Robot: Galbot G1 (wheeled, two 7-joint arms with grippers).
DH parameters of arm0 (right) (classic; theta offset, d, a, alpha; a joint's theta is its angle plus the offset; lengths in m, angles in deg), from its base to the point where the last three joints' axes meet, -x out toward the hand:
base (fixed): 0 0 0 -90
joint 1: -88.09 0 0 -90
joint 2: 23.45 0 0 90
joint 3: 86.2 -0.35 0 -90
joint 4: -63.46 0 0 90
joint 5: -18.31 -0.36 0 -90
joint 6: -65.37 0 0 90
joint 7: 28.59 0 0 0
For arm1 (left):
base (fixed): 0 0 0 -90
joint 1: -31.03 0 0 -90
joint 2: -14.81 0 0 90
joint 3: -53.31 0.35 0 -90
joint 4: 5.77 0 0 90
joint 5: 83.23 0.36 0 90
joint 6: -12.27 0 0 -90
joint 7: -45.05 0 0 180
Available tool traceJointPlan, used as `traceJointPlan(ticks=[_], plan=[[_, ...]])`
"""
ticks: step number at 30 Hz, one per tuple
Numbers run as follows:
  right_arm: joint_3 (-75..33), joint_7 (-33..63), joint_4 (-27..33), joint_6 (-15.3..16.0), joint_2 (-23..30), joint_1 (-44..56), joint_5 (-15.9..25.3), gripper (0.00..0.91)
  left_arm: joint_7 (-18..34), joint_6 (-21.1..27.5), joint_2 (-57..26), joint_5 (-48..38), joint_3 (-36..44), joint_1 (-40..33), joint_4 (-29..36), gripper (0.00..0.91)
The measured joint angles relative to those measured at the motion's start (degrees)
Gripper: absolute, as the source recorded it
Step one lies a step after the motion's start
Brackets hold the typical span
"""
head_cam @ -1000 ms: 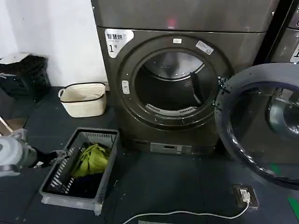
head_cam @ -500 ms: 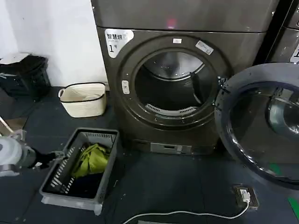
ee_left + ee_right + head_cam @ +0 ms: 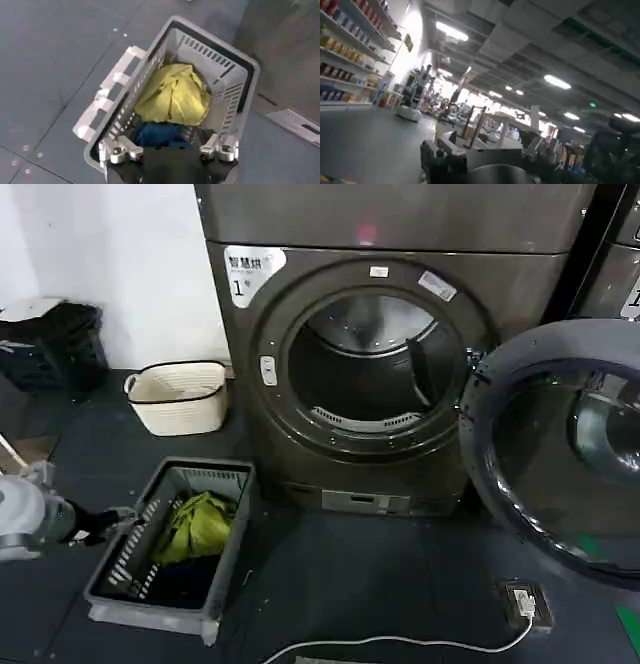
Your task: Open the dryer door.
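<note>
Dryer door (image 3: 560,454) hanging fully open, unchanged; left gripper (image 3: 169,150), fingers spread empty, easing back above laundry basket (image 3: 227,95); task looks done.

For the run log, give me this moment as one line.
dryer door: swung open, right of drum | left claw: open, above grey laundry basket | basket: yellow cloth inside

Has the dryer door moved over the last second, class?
No. The dryer door hangs swung open, its edge level with the dryer's drum opening exactly as before.
</note>
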Motion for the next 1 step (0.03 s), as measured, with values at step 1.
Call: traceJointPlan(ticks=[1], plan=[[0.0, 0.0, 0.0, 0.0, 0.0, 0.0, 0.0, 0.907, 0.0, 0.0, 0.0, 0.0, 0.0, 0.0, 0.0, 0.907]])
